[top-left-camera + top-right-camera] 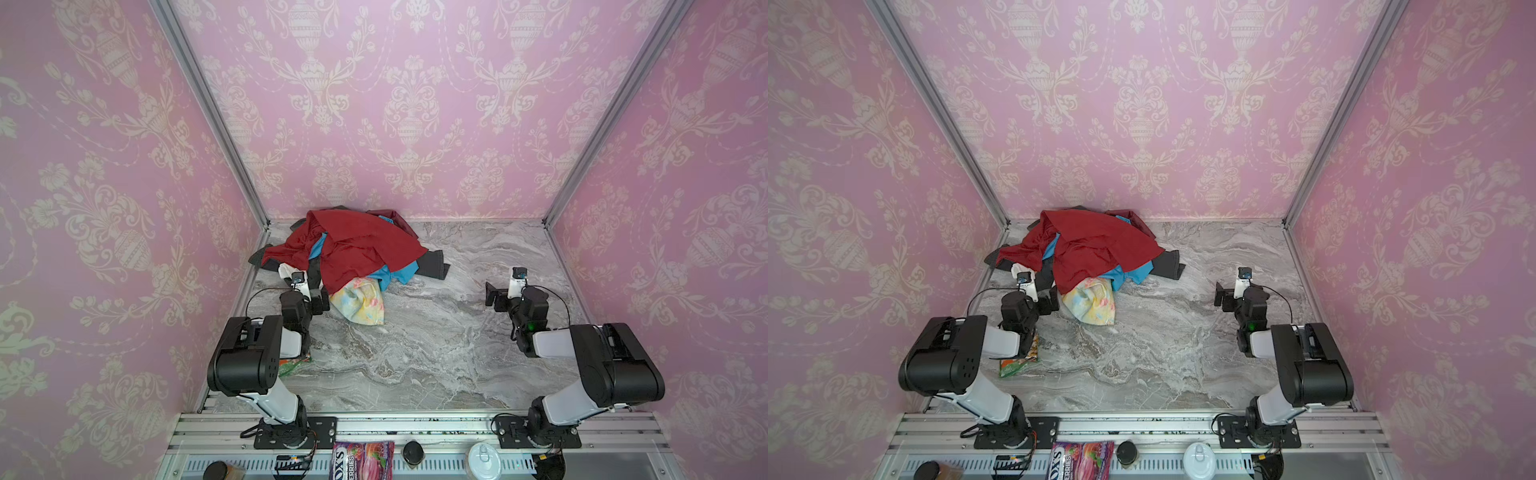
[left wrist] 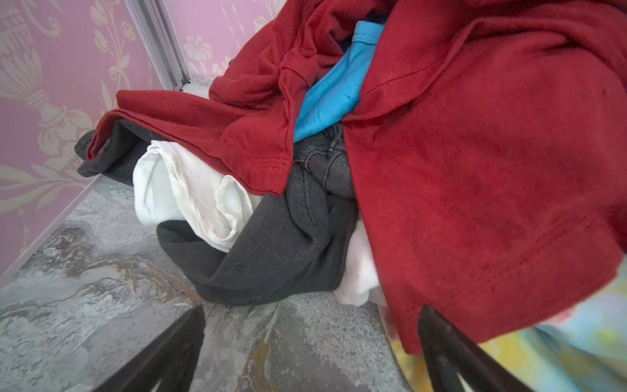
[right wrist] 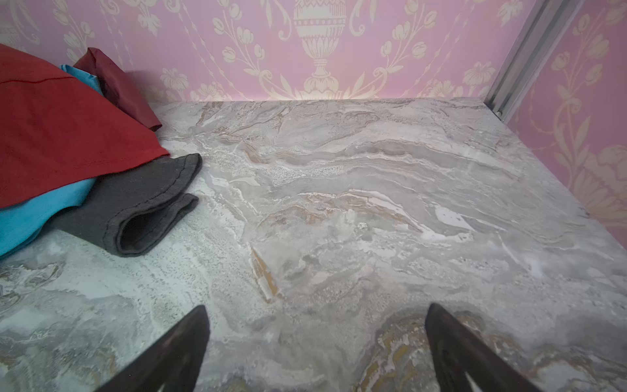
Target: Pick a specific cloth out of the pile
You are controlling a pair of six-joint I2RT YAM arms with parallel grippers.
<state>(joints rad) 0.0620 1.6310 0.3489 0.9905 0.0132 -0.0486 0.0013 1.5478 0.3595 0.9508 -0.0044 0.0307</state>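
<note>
Nearest me, a berry sweets bag lies on the rail at the front edge. Just past it, a green and orange packet sits on the marbled counter, partly under my left arm.

My left claw is low at the near left edge of the pile. Its fingers are spread wide with only bare counter between them, though one tip overlaps the hem of the red cloth. My right claw hovers over open counter, well right of the pile. It is spread just as wide and holds nothing.

The pile's nearest piece is the pastel floral cloth, just right of the left claw. The big red cloth drapes over the top. The cloth I want, bright turquoise, is mostly buried. It pokes out from under the red cloth at the pile's near right, and again through a gap in the red folds, as the left wrist view shows.

A white cloth and a dark grey cloth lie beneath. A maroon piece lies against the far wall.
</note>
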